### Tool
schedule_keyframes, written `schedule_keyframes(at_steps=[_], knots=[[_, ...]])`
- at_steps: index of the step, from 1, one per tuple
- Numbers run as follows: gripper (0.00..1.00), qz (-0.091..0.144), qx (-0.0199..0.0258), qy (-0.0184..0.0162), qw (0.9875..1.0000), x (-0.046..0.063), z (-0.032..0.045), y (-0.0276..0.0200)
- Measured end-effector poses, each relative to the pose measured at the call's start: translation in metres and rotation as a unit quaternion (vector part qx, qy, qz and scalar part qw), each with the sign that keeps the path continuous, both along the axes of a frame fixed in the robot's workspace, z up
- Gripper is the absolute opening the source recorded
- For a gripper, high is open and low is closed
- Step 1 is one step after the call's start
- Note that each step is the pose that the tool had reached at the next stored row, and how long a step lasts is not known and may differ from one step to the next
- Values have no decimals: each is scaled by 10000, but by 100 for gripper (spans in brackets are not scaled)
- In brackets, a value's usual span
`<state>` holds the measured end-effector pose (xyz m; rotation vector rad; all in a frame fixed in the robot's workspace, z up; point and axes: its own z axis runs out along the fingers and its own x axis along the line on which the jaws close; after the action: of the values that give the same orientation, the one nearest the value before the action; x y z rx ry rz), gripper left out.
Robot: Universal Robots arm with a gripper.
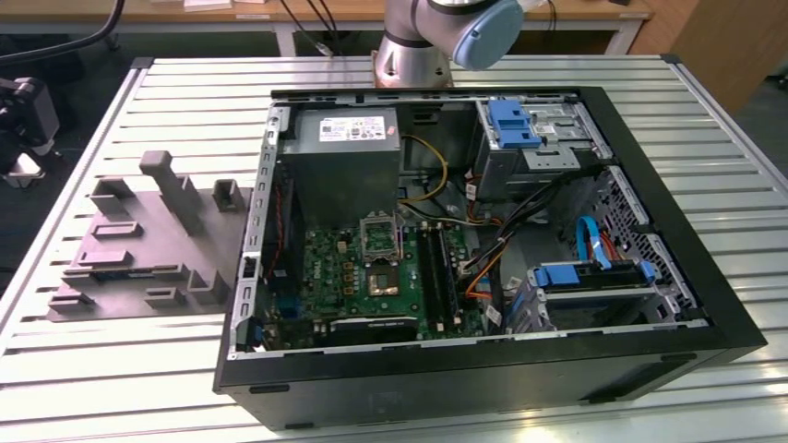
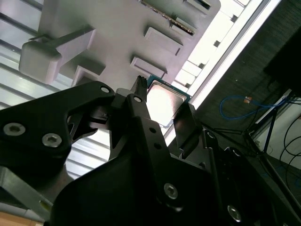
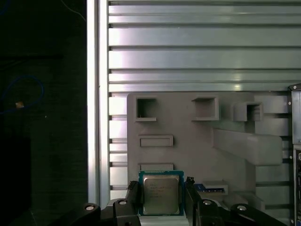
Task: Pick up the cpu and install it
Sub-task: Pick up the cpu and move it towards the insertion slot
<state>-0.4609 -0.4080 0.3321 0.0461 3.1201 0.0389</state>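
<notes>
Nearest the wrist cameras, the gripper [image 3: 161, 186] is clamped on the cpu [image 3: 161, 195]. Its matt black fingers [image 3: 133, 197] press against two opposite edges of the chip. The cpu is a thin, flat square with a smooth, pale silvery lid that catches the light, ringed by a narrow green border. In the second wrist view the same hold shows at an angle, with bolted black linkage plates behind the gripper [image 2: 163, 99] and the cpu [image 2: 162, 101] between the tips.

Beyond the chip lies the grey tray [image 3: 188, 150], dull moulded plastic with rectangular pockets and raised blocks. It rests on the table [image 3: 197, 56] of ribbed, shiny aluminium slats.

In the exterior view the tray [image 1: 136, 249] sits on the left. Right of it is the open black computer case [image 1: 689, 277], holding a green circuit board [image 1: 369, 268] and a metal-framed socket [image 1: 379, 233]. At the far side stands the arm's base [image 1: 425, 37].

One edge of the cpu is cut off by the frame of the first wrist view. The cpu is clear of the tray.
</notes>
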Motion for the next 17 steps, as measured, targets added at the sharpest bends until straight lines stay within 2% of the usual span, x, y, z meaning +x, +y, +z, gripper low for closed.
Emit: schedule_keyframes(at_steps=[12, 17], knots=[[47, 0, -1, 2, 10000, 0, 30, 0], [47, 0, 0, 1, 10000, 0, 118, 0]])
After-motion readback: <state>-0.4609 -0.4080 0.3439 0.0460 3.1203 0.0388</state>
